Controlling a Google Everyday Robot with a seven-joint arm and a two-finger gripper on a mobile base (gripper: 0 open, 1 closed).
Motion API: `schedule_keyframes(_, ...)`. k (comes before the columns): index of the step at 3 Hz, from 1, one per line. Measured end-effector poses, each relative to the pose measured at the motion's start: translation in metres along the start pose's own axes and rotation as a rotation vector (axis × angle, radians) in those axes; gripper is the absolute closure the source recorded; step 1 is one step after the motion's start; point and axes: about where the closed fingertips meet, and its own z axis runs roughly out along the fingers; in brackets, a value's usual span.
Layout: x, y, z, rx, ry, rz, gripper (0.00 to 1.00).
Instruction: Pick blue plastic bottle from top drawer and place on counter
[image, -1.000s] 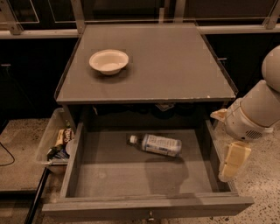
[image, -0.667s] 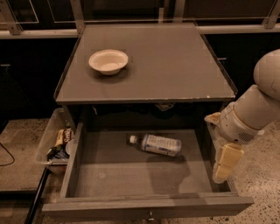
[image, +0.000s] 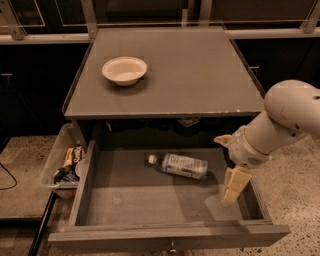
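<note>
The blue plastic bottle (image: 179, 165) lies on its side on the floor of the open top drawer (image: 135, 205), white cap pointing left, near the drawer's back middle. My gripper (image: 233, 186) hangs from the white arm at the right, over the drawer's right part, a short way right of and in front of the bottle, not touching it. The counter (image: 190, 75) is the grey cabinet top above the drawer.
A white bowl (image: 124, 70) stands on the counter's left part. A clear plastic bin of snacks (image: 65, 162) sits on the floor left of the drawer. A dark cable runs on the floor at far left. Speckled floor lies to the right.
My arm and gripper have moved left, from beside the drawer's right wall to over the drawer's right part, closer to the bottle. The bottle has not moved.
</note>
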Motion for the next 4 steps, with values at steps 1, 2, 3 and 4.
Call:
schedule_keyframes(1, -0.004, -0.011, 0.017, 0.02, -0.031, -0.021, 0.0)
schedule_keyframes(2, -0.004, -0.02, 0.033, 0.047, -0.076, -0.039, 0.0)
schedule_keyframes(3, -0.002, -0.031, 0.053, 0.073, -0.144, -0.064, 0.0)
schedule_keyframes(4, 0.002, -0.047, 0.072, 0.086, -0.196, -0.076, 0.0)
